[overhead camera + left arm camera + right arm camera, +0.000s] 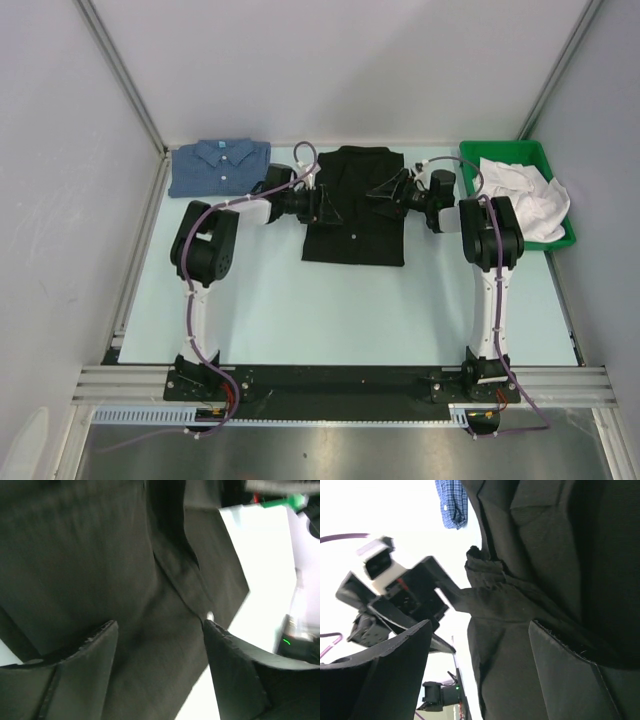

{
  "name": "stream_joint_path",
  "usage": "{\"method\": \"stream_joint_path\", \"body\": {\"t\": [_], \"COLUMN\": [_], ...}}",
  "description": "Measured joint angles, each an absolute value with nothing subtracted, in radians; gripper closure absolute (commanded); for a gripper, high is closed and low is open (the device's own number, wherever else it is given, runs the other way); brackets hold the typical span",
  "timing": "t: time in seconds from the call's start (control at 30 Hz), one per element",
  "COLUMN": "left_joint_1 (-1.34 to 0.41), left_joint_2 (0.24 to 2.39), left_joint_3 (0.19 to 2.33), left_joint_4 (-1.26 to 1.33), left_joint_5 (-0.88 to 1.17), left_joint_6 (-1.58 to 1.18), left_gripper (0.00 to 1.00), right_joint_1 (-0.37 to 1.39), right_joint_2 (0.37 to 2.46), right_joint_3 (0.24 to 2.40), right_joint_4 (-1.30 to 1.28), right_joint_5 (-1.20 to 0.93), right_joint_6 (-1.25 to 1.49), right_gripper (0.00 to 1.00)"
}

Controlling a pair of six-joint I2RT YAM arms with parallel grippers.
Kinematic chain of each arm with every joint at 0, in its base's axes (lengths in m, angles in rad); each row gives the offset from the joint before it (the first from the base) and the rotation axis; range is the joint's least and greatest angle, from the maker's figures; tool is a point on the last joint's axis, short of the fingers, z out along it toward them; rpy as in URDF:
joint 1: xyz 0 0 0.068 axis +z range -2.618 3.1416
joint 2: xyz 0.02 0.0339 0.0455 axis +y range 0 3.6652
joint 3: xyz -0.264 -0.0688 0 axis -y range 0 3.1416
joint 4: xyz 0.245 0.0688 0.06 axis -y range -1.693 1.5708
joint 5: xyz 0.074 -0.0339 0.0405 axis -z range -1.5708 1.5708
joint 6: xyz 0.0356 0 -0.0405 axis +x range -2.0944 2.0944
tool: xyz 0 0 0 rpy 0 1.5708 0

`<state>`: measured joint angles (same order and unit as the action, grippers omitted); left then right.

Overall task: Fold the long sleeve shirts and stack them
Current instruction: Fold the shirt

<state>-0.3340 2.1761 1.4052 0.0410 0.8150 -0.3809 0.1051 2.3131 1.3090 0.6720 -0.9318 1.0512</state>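
The black shirt (352,215) lies partly folded at the table's middle back, with a small pale button (210,616) showing. The blue shirt (218,166) lies folded at the back left; it also shows in the right wrist view (452,502). My left gripper (326,205) is open over the black shirt's left side, black cloth (150,580) between its fingers (95,650). My right gripper (380,195) is open over the shirt's right side, its fingers (560,670) astride the cloth's edge (520,645). The left gripper (405,595) faces it, one finger at a bunched fold.
A green tray (470,155) holding white cloth (525,195) stands at the back right, close behind my right arm. Grey walls close in the table on the left, back and right. A metal rail runs along the near edge (340,380).
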Motion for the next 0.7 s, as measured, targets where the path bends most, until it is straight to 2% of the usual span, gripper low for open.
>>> {"method": "stream_joint_path", "body": {"t": [0.1, 0.3, 0.33, 0.37, 0.53, 0.7], "left_joint_1": [-0.361, -0.385, -0.385, -0.384, -0.389, -0.433], "left_joint_2": [2.164, 2.151, 2.143, 2.132, 2.057, 2.013], "left_joint_3": [1.441, 1.509, 1.504, 1.495, 1.386, 1.275], "left_joint_4": [0.033, 0.053, 0.057, 0.060, 0.060, 0.050], "left_joint_5": [0.731, 0.736, 0.757, 0.784, 0.902, 0.947], "left_joint_6": [-0.358, -0.358, -0.358, -0.363, -0.377, -0.410], "left_gripper": [0.43, 0.51, 0.52, 0.52, 0.43, 0.37], "right_joint_1": [0.097, 0.095, 0.095, 0.096, 0.107, 0.150], "right_joint_2": [2.309, 2.290, 2.283, 2.265, 2.087, 1.957], "right_joint_3": [1.302, 1.273, 1.266, 1.252, 1.122, 1.034], "right_joint_4": [0.664, 0.669, 0.668, 0.660, 0.589, 0.463], "right_joint_5": [-0.931, -0.947, -0.952, -0.957, -0.979, -1.002], "right_joint_6": [1.037, 1.047, 1.046, 1.043, 1.003, 0.888], "right_gripper": [0.22, 0.38, 0.46, 0.49, 0.59, 0.62]}}
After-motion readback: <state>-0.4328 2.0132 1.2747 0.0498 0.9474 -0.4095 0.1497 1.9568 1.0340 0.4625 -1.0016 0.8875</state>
